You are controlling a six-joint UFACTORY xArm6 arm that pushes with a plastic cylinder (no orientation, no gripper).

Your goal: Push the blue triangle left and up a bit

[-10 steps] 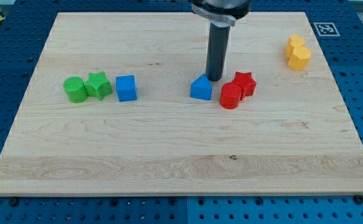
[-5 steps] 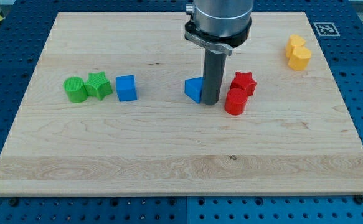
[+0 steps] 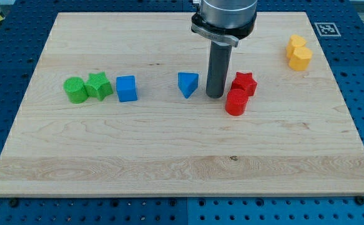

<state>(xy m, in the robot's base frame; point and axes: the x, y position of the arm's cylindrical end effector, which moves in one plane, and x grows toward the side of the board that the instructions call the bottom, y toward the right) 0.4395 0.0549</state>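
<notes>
The blue triangle [image 3: 187, 84] lies near the middle of the wooden board [image 3: 169, 162], one corner pointing toward the view's bottom. My tip [image 3: 215, 96] stands just to its right, a small gap apart from it. The rod rises straight up to the arm's grey collar at the view's top. On the tip's right, close by, sit a red star [image 3: 244, 82] and a red cylinder [image 3: 235, 102].
A blue cube [image 3: 126, 88], a green star [image 3: 98, 85] and a green cylinder [image 3: 75, 90] stand in a row at the left. Two yellow blocks [image 3: 298, 52] sit at the top right. The board's edges border a blue pegboard table.
My tip moved level beside the blue triangle and pushed it left; the triangle turned and now sits further left and slightly up. The red cylinder shifted a little to the right and down.
</notes>
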